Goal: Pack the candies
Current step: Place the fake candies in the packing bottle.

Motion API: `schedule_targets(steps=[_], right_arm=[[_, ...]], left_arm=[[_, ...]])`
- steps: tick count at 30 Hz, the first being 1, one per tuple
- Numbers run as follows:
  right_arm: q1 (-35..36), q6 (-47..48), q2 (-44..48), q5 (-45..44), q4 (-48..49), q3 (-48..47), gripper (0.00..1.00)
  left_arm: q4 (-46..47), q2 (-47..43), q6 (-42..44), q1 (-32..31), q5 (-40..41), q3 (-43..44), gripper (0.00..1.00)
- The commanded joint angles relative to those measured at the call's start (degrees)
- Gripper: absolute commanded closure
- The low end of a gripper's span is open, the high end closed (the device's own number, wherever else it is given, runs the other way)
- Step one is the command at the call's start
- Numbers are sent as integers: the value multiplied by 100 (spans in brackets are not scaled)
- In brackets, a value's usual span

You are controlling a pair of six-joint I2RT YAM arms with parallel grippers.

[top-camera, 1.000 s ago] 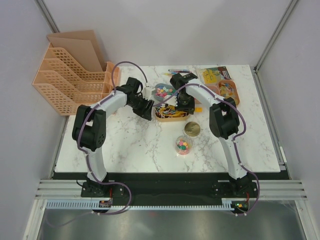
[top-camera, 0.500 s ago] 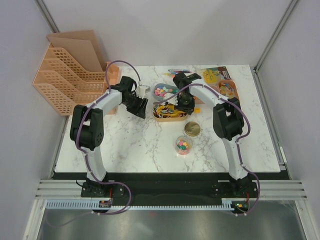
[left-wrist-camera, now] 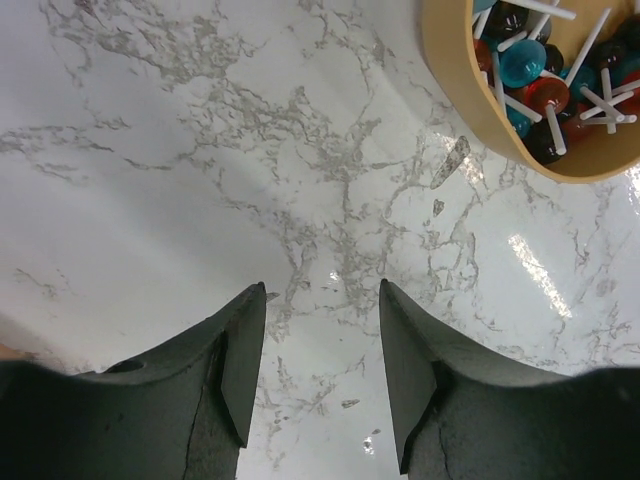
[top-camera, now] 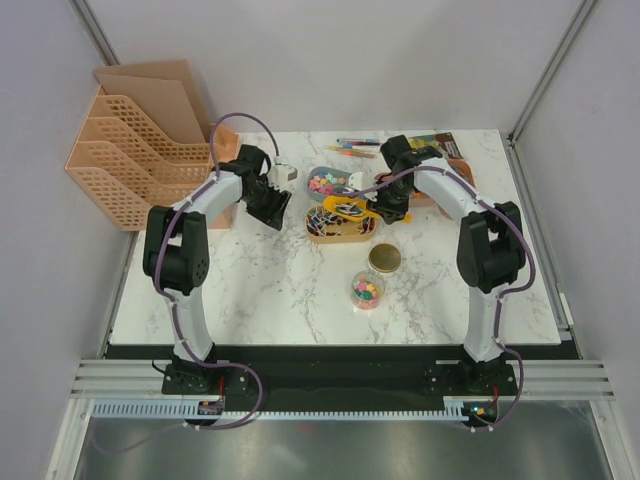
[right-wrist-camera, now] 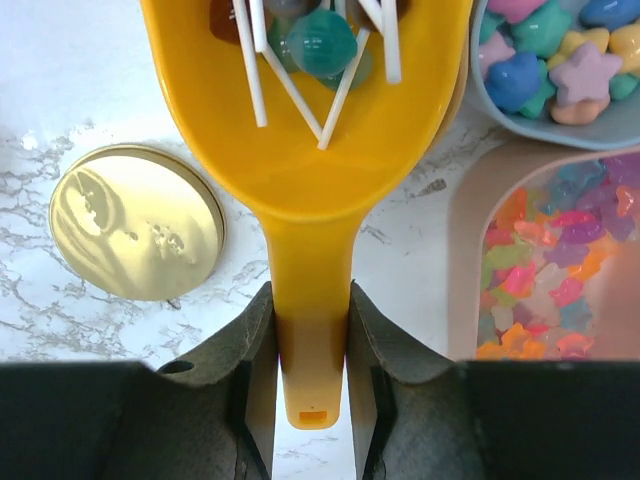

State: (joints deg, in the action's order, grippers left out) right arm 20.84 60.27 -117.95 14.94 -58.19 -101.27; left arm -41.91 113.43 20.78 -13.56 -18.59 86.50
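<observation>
Pinched tight in the right gripper (right-wrist-camera: 310, 312): the handle of a yellow scoop (right-wrist-camera: 305, 150), its bowl ahead of the fingers, loaded with lollipops (right-wrist-camera: 322, 42). Ahead and to the right, star candies (right-wrist-camera: 560, 60) in a grey bowl (right-wrist-camera: 500, 108), rim just beside the scoop's edge; nearer on that side, gummy sweets (right-wrist-camera: 540, 270) in a pink tray (right-wrist-camera: 460, 230). Left of the handle, apart, a gold lid (right-wrist-camera: 135, 222). Half open and empty over bare marble table (left-wrist-camera: 200, 150): the left gripper (left-wrist-camera: 322, 300), a tan tray (left-wrist-camera: 447, 80) ahead-right, well apart.

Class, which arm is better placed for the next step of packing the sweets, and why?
Right. The right gripper is shut on the handle of the scoop, which holds lollipops. The left gripper is open and empty above bare table.
</observation>
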Motion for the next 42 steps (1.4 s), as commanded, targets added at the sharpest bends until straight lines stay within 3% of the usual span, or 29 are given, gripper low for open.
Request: schedule_targets(steps=[1, 5, 7, 13, 16, 23, 42], right_arm=[[-98, 309, 745, 431, 300, 448, 100], [-124, 958, 1510, -68, 239, 1179, 100], [-115, 1188, 1861, -402, -68, 1399, 100], [34, 1838, 2820, -1080, -886, 2014, 99], [218, 2058, 3321, -1458, -948, 2524, 100], [868, 2050, 3981, -2433, -1080, 3166, 100], [1765, 1180, 3112, -4350, -1247, 2780, 99]], left_arm=[[-133, 57, 401, 38, 215, 393, 44], [-116, 144, 243, 73, 320, 745, 43], [-98, 285, 77, 73, 452, 833, 32], [-55, 479, -881, 82, 883, 922, 30], [157, 557, -1250, 82, 1172, 921, 0], [166, 848, -1576, 11, 1998, 1413, 0], [183, 619, -2007, 11, 2553, 1563, 0]])
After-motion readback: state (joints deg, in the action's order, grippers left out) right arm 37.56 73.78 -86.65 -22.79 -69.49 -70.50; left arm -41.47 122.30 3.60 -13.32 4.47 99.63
